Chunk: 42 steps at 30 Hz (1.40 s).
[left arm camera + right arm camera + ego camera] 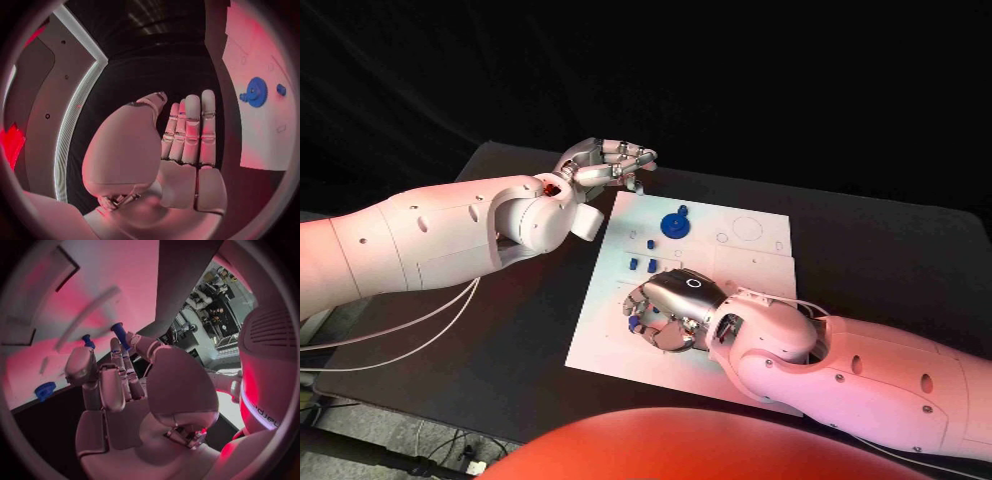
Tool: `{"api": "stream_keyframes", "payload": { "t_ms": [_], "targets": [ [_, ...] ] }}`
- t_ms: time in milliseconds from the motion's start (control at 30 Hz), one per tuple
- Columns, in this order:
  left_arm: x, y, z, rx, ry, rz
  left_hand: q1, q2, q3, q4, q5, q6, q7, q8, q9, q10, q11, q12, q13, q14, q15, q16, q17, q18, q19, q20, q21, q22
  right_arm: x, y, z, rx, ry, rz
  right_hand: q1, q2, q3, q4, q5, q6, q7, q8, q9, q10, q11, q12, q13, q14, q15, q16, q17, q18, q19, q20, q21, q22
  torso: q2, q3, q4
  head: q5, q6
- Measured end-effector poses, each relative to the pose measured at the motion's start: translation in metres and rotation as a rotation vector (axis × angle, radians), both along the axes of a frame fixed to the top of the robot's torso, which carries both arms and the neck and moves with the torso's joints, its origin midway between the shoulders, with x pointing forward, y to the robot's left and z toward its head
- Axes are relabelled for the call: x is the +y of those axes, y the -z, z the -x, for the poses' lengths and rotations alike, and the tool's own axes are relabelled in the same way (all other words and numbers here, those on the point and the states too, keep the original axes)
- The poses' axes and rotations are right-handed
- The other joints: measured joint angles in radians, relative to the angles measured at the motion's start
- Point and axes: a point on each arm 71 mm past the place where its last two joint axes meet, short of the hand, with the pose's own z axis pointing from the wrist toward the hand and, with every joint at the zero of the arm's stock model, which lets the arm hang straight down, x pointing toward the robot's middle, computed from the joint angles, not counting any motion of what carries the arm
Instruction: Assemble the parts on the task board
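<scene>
Parts for this assembly are small blue pieces on the white task board, which lies in the middle of the black table. A blue gear is seen flat near the far edge of the board, and short blue pegs are seen standing just nearer the robot, beside the right hand. In the right wrist view a blue peg is seen upright at the fingertips of the right hand; whether it is pinched or merely touched cannot be told. A second peg stands just beside it. The left hand is held above the table off the board's far left corner; in the left wrist view its fingers are laid straight and close together, and nothing is held. The pieces are judged to be light, rigid moulded plastic, smooth and somewhat slippery, so little force should be needed, but a peg may be tipped or flicked away by a glancing contact. A peg is best taken by its shaft, pinched from opposite sides near the top and kept upright. The gear is best taken by its toothed rim or raised hub, since its flat face offers little purchase against the board.
</scene>
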Motion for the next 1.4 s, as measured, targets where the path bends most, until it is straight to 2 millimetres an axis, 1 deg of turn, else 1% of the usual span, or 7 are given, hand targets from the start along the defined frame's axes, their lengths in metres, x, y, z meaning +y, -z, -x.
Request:
{"api": "stream_keyframes", "payload": {
  "t_ms": [433,500,667,800,1067,1233,1400],
  "targets": [
    [0.001,0.0,0.0,0.005,0.0,-0.002,0.0,0.0,0.0,0.0,0.0,0.0,0.0,0.0,0.0,0.0,0.0,0.0,0.0,-0.004,0.004,0.0,0.0,0.0,0.0,0.0,0.0,0.0,-0.011,-0.001,-0.003,-0.016,0.031,-0.04,-0.007,-0.023,-0.043,0.005,0.004,-0.049,-0.001,-0.037,-0.012,-0.123,0.011,-0.013,-0.009,-0.018,0.017,-0.049,-0.123,0.001,-0.07,0.018,-0.132,-0.081,-0.001,0.0009,-0.0011,-0.009,0.009],
    [0.001,0.0,0.0,0.005,0.0,-0.002,0.0,0.0,0.0,0.0,0.0,0.0,0.0,0.0,0.0,0.0,0.0,0.0,0.0,-0.004,0.004,0.0,0.0,0.0,0.0,0.0,0.0,0.0,-0.015,-0.003,-0.003,-0.021,0.041,-0.057,-0.007,-0.023,-0.049,0.005,0.004,-0.052,-0.002,-0.039,-0.012,-0.14,0.011,-0.009,-0.008,-0.025,0.017,-0.058,-0.143,0.016,-0.082,0.017,-0.157,-0.098,-0.001,0.0011,-0.0011,-0.01,0.01],
    [0.002,0.0,0.0,0.006,-0.001,-0.003,0.0,0.0,0.0,0.0,0.0,0.0,0.0,0.0,0.0,0.0,0.0,0.0,0.0,-0.004,0.004,0.0,0.0,0.0,0.0,0.0,0.0,-0.001,-0.037,-0.01,-0.004,-0.029,0.082,-0.108,-0.003,-0.028,-0.055,0.005,0.012,-0.049,-0.003,-0.038,-0.011,-0.139,0.011,0.013,-0.004,-0.025,0.017,-0.058,-0.14,0.016,-0.082,0.017,-0.161,-0.099,-0.001,0.0011,-0.001,-0.018,0.014],
    [0.003,0.0,0.0,0.007,-0.002,-0.004,0.0,0.0,0.0,0.0,0.0,0.0,0.0,0.0,0.0,0.0,0.0,0.0,0.0,-0.004,0.004,0.0,0.0,0.0,0.0,0.0,0.0,-0.001,-0.072,-0.021,-0.019,-0.005,0.176,-0.154,-0.018,-0.013,-0.071,0.034,0.011,-0.01,0.005,-0.022,-0.004,-0.031,0.003,0.088,0.014,-0.01,0.01,-0.042,-0.096,0.016,-0.047,0.012,-0.118,-0.071,-0.002,0.0006,-0.0011,-0.039,0.02],
    [0.005,0.001,0.0,0.008,-0.007,-0.006,0.0,0.0,0.0,0.0,0.0,-0.004,0.004,0.0,0.0,0.0,0.0,0.0,0.001,-0.004,0.004,0.0,0.001,0.0,0.0,0.0,0.0,-0.001,-0.163,-0.033,-0.047,0.146,0.457,-0.192,-0.068,-0.037,-0.153,0.094,0.023,0.031,-0.05,0.03,0.021,0.194,-0.066,0.291,0.154,0.0,-0.044,0.036,0.113,-0.002,0.037,-0.037,0.015,0.021,-0.007,-0.0006,-0.0086,-0.102,0.028],
    [0.005,0.001,0.0,0.008,-0.008,-0.007,0.0,0.0,0.0,0.0,0.0,-0.004,0.004,0.0,0.0,0.0,0.0,0.0,0.001,-0.004,0.004,0.0,0.001,0.0,0.0,0.0,0.0,-0.001,-0.205,-0.034,-0.045,0.244,0.582,-0.171,-0.084,-0.031,-0.242,0.168,0.034,0.022,-0.082,0.15,0.119,0.198,-0.09,0.765,0.715,0.002,-0.067,0.077,0.23,-0.032,0.092,-0.06,0.117,0.049,-0.011,-0.0001,-0.0138,-0.137,0.029],
    [0.004,0.002,-0.001,0.009,-0.005,-0.007,0.0,0.0,0.0,0.0,0.0,-0.004,0.004,0.0,0.0,-0.004,0.004,0.0,0.001,-0.004,0.004,0.0,0.001,0.0,0.0,0.0,0.0,-0.001,-0.224,-0.03,-0.034,0.309,0.649,-0.124,-0.084,-0.031,-0.285,0.21,0.038,-0.005,-0.079,0.186,0.158,0.271,-0.091,1.019,1.033,0.002,-0.067,0.091,0.24,-0.032,0.111,-0.06,0.159,0.049,-0.015,0.0018,-0.021,-0.164,0.025]
  ]
}}
